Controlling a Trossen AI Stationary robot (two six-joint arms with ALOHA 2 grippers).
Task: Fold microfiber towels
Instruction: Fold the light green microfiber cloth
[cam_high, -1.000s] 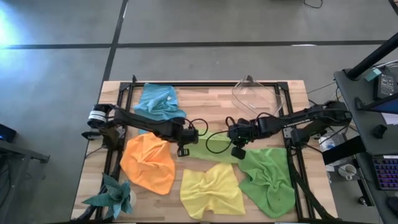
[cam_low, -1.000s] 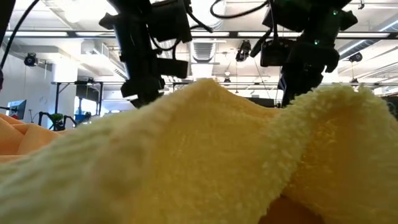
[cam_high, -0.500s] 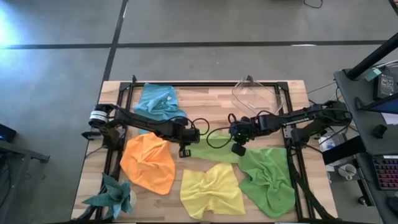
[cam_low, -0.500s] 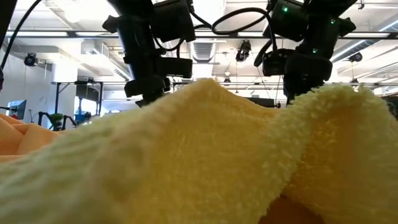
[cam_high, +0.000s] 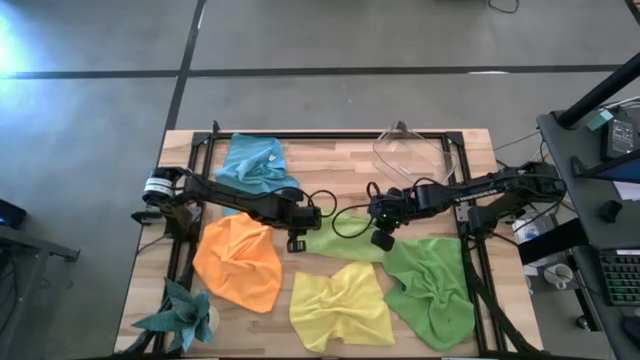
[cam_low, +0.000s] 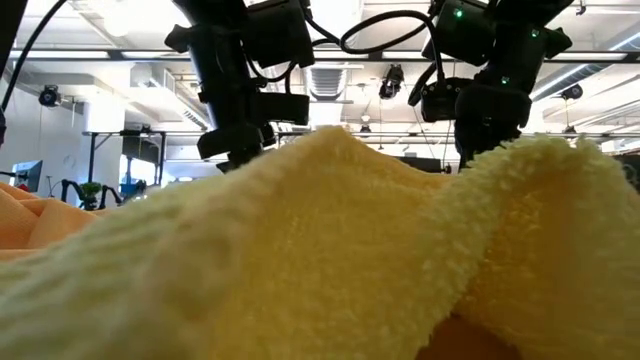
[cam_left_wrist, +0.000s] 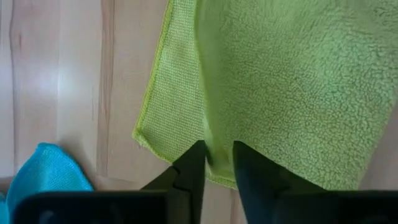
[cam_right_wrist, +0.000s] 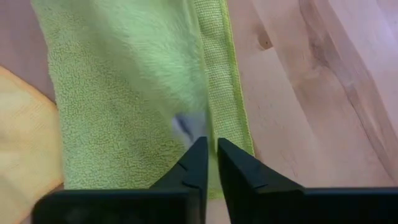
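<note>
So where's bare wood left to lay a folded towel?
Bare table between the blue towel and clear tray. Crowded in front: orange, yellow, green towels, lime one under both grippers.

table (cam_high: 340, 165) | five microfiber towels (cam_high: 345, 240) spread on it: one far-left, one left, one centre between both grippers, one near-centre, one near-right | clear tray (cam_high: 410, 155) far-right | spiky ornament (cam_high: 185, 315) near-left corner

A wooden table (cam_high: 340, 170) is seen carrying five towels: blue (cam_high: 252, 163) at eleven o'clock, orange (cam_high: 240, 262) at eight, lime (cam_high: 345, 238) central, yellow (cam_high: 340, 306) at six, green (cam_high: 432, 290) at four. A clear container (cam_high: 408, 155) is set at one o'clock, a teal ornament (cam_high: 185, 315) at seven.
</note>
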